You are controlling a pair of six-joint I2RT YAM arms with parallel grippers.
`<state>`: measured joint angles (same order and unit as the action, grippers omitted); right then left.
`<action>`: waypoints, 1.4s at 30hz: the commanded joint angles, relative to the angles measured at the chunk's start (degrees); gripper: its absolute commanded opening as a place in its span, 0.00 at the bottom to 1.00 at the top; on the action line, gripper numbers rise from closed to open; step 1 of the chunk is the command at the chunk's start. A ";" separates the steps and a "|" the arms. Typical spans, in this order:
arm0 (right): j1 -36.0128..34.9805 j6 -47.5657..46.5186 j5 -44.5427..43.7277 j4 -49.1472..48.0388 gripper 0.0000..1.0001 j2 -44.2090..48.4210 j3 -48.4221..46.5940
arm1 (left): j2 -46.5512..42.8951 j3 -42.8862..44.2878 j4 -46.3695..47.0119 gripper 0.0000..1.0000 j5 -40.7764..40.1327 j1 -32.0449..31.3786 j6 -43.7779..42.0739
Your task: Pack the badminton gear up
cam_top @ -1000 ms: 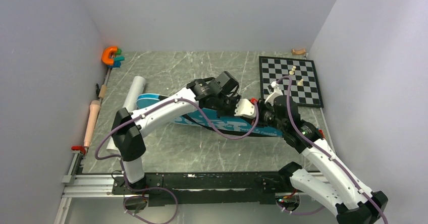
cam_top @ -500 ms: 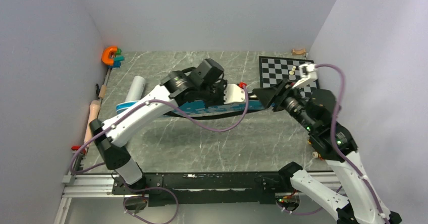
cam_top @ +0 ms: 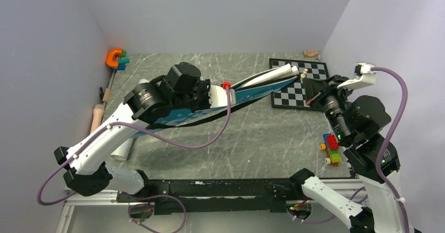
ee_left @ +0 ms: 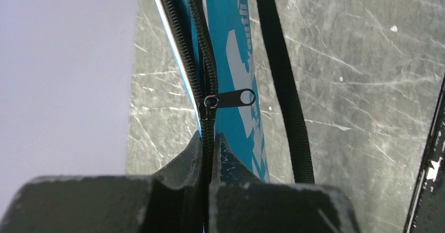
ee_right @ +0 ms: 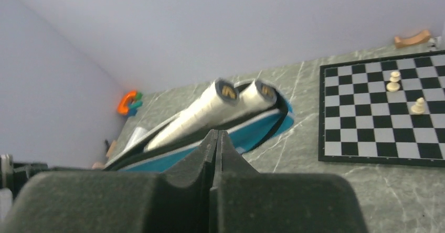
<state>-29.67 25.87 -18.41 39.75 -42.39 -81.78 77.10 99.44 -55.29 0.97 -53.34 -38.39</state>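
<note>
Lying nearest, by the right arm, is a stack of coloured toy bricks (cam_top: 330,148); a white tube (cam_top: 124,148) pokes out under the left arm. The left gripper (ee_left: 209,138) is clamped on the zipper edge of the blue racket bag (cam_top: 178,116), holding it slantwise above the table (cam_top: 252,138). Two white racket handles (cam_top: 273,75) jut from its open end over the chessboard (cam_top: 286,94). Beside them the right gripper (ee_right: 216,138) has its fingers pressed together on nothing. Farthest off is an orange clamp (cam_top: 112,57).

Soft, even light from overhead brightens all 3 views. Below the blue bag (cam_top: 173,118) a faint shadow lies on the table (cam_top: 262,144). Handles (ee_right: 220,99) protruding from that bag look slightly blurred; the left gripper (ee_left: 209,144) clamping it is defocused.
</note>
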 commanded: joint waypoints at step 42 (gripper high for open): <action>37.89 25.91 58.30 -37.91 0.00 -7.46 29.19 | -13.08 -15.73 5.15 0.00 3.80 8.12 5.51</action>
<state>10.17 50.59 38.11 5.85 -49.67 -53.45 65.80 81.89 -55.53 3.40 -45.34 -33.28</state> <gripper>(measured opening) 0.006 0.050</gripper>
